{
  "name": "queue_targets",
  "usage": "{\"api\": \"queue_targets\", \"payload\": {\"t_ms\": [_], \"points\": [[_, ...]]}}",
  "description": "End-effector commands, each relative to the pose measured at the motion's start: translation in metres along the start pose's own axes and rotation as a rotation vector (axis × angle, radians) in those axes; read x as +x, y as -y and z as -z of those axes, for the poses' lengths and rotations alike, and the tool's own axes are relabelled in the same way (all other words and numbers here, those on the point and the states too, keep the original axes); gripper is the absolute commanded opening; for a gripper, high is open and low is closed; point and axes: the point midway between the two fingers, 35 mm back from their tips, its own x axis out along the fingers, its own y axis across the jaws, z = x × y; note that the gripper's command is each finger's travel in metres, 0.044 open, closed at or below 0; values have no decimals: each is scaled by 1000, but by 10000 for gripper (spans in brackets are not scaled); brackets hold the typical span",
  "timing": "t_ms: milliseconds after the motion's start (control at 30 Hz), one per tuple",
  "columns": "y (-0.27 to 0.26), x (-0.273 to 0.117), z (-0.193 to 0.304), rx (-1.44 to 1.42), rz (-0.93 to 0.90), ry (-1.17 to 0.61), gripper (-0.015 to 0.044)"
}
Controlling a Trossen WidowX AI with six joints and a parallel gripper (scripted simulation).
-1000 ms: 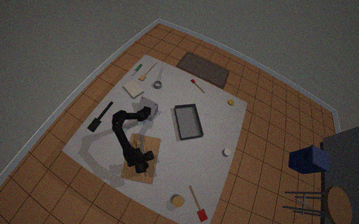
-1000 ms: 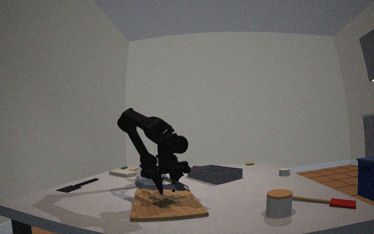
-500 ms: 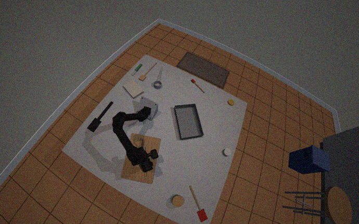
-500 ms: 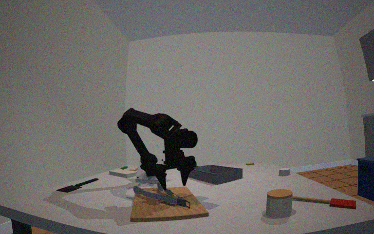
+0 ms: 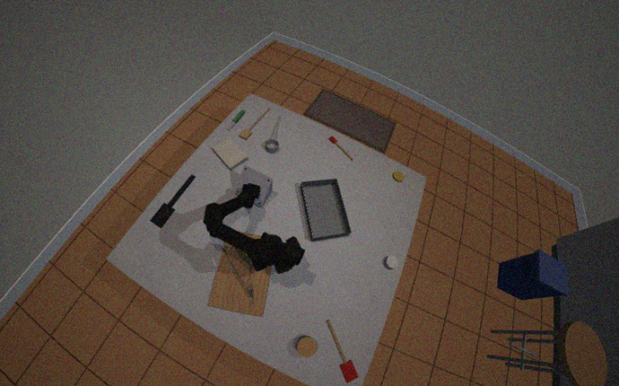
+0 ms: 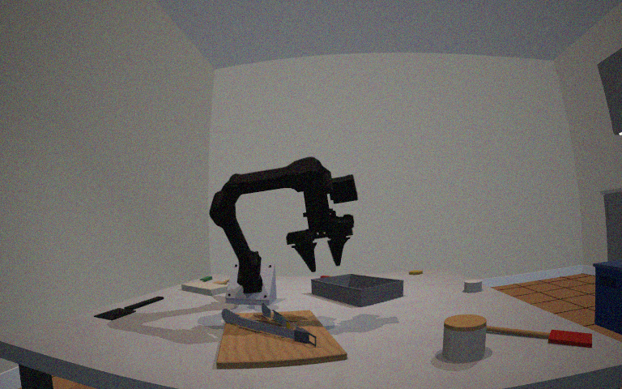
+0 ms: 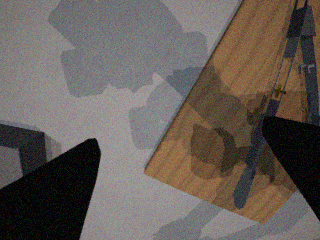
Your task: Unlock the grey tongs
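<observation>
- The grey tongs (image 6: pixel 268 326) lie on the wooden board (image 6: pixel 274 348), their two arms spread apart in a narrow V, so they rest open.
- In the top view the tongs (image 5: pixel 240 274) run lengthwise along the board (image 5: pixel 239 290), the joined end toward 5 o'clock and the spread ends toward 11 o'clock, partly under the arm.
- In the wrist view the tongs (image 7: pixel 294 67) show at 2 o'clock on the board (image 7: pixel 227 94), with a small yellow piece on one arm.
- The gripper (image 6: pixel 321 250) hangs well above the desk (image 6: pixel 403 321), apart from the tongs, with both fingers (image 6: pixel 306 251) pointing down.
- The fingers stand wide apart and nothing is between them.
- In the top view the gripper (image 5: pixel 285 256) sits over the board's 1 o'clock corner.
- The roasting tin (image 6: pixel 356 288) stands on the desk at 1 o'clock from the board, with nothing across it.
- In the top view the tin (image 5: pixel 324 209) is a dark-rimmed rectangle just beyond the gripper.
- A grey jar with a wooden lid (image 6: pixel 464 337) stands at 3 o'clock from the board.
- A red spatula (image 6: pixel 541 335) with a wooden handle lies just beside the jar.
- A black spatula (image 6: pixel 128 308) lies at 10 o'clock from the board.
- A small white cylinder (image 6: pixel 472 285) and a yellow disc (image 6: pixel 415 271) sit farther off, beyond the tin.
</observation>
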Motion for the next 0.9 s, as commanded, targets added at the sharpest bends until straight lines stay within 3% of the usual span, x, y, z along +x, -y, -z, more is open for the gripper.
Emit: {"api": "queue_targets", "payload": {"t_ms": [0, 167, 867], "points": [[0, -12, -1, 11, -7, 34, 440], [3, -37, 2, 8, -76, 114, 440], [3, -37, 2, 8, -76, 114, 440]]}}
